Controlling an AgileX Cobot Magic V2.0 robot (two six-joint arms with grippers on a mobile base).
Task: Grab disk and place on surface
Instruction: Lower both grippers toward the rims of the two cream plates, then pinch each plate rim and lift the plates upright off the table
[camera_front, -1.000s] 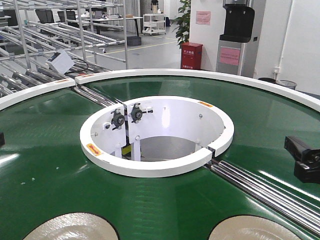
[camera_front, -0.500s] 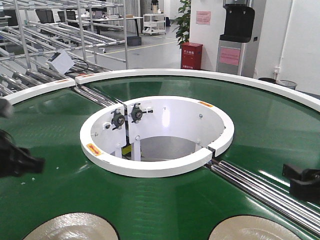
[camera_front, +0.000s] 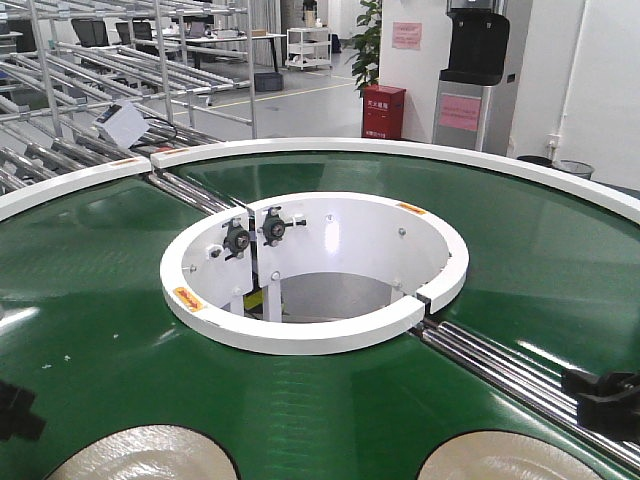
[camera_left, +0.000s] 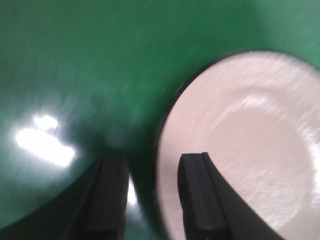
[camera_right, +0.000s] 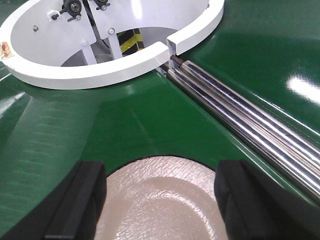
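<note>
Rim pinch lined up, nothing held yet.
Your left gripper (camera_left: 155, 197) has its fingers moderately parted astride the dark edge of the pale round textured disk (camera_left: 250, 150), one finger over the green conveyor belt (camera_left: 75, 60) — set for an edge grab, I judge. Your right gripper (camera_right: 165, 210) spreads wide above a second pale disk (camera_right: 160, 200). Bare steel rollers (camera_right: 240, 110) and the white ring wall (camera_right: 100, 70) lie beyond it — the placing surface is out of view.
</note>
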